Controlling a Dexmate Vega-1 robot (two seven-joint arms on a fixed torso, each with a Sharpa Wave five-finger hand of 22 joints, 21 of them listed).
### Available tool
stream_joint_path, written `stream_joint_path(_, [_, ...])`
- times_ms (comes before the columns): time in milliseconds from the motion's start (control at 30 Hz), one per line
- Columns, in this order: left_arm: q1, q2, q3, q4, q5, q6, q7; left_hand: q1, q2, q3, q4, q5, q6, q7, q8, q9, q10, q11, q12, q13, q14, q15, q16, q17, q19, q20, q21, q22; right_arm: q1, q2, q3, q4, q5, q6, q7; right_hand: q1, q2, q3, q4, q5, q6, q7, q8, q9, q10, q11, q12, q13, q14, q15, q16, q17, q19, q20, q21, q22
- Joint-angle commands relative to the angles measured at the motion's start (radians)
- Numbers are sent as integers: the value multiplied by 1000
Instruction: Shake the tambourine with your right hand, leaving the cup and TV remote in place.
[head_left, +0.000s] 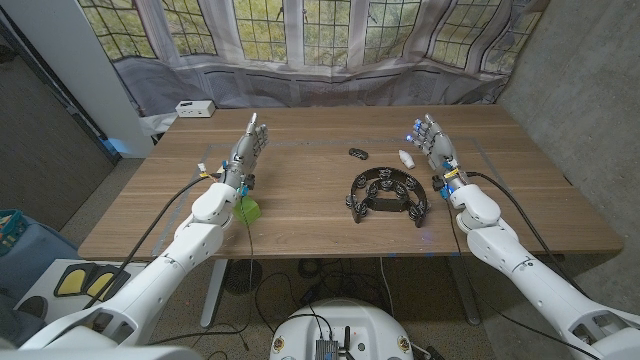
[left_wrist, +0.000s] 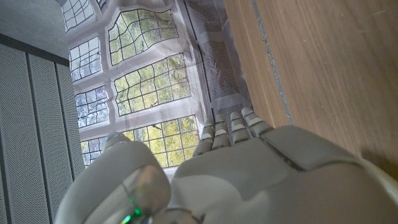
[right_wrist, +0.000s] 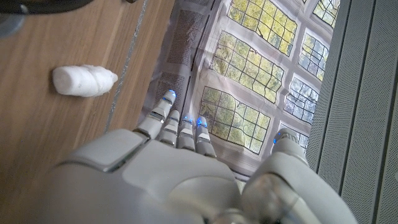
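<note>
Right hand (head_left: 430, 140) spread, holding nothing, standing at the table's right side. Just inward of it, a small white wrinkled lump (head_left: 406, 158); beyond that, a small dark piece (head_left: 358, 153). Black half-moon tambourine (head_left: 386, 194) with jingles lying nearer the robot, inward of the wrist, untouched. Left hand (head_left: 247, 147) likewise spread; green cup (head_left: 248, 210) beside its forearm. Wooden table (head_left: 300, 180), grained; leaded windows behind.

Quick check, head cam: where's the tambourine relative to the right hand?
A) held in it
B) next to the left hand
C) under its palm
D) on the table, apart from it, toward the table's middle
D: the tambourine lies on the table, while the right hand is open, holding nothing.
</note>
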Motion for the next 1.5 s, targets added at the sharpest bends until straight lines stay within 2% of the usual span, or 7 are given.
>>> stream_joint_path(33, [-19,-1,21,17,32,-11,-11,19,4,-3,-10,-6,22,5,6,2,23,10,9,3,21,5,11,2,29,6,11,3,-47,-15,22,-55,6,37,-6,9,4,2,-5,1,12,-5,6,5,12,0,2,2,4,3,2,4,6,3,6,6])
stream_joint_path(267, [-25,8,26,10,23,2,-37,25,7,-1,-14,-8,43,7,5,3,45,17,12,4,44,10,12,2,54,21,15,3,-90,-32,38,-112,-18,42,-50,10,7,1,-4,0,24,-8,8,5,30,1,7,3,6,3,1,4,5,6,4,6])
stream_joint_path(500, [-39,-8,28,55,-1,-23,-84,28,9,0,-16,-10,66,11,7,3,67,15,16,4,58,12,11,2,58,27,12,3,-144,-59,47,-185,-18,26,-61,11,8,1,-5,0,34,-10,11,5,41,1,9,3,6,3,1,4,4,6,2,6])
stream_joint_path(667, [-30,-4,22,53,-11,-44,-105,29,10,0,-17,-10,72,12,7,3,68,16,15,4,60,12,10,2,59,27,10,3,-179,-43,50,-228,-10,39,-80,14,11,3,-6,0,32,-9,9,5,39,1,7,3,9,2,1,4,8,6,2,6])
stream_joint_path(867, [-21,-4,9,47,-53,-45,-137,31,11,1,-17,-11,75,12,6,3,70,17,15,5,62,12,9,2,57,27,8,3,-210,-51,54,-272,-66,51,-120,21,19,7,-8,1,30,-10,7,5,36,-2,3,4,15,3,3,4,13,5,3,6])
stream_joint_path(1233, [24,25,-2,-25,-13,-31,-62,34,15,4,-19,-12,80,10,4,3,74,17,13,5,65,11,7,2,54,29,4,3,-273,-62,68,-349,-140,68,-172,32,25,11,-13,0,55,-15,13,6,39,-4,1,4,21,1,3,3,21,6,3,6])
stream_joint_path(1500, [41,42,-11,-55,-14,-36,-63,38,20,7,-21,-12,82,11,2,4,77,17,13,5,67,11,5,2,53,30,2,3,-313,-61,67,-402,-183,71,-199,36,27,13,-15,-1,46,-15,8,6,44,-5,0,4,29,0,5,3,26,7,3,6])
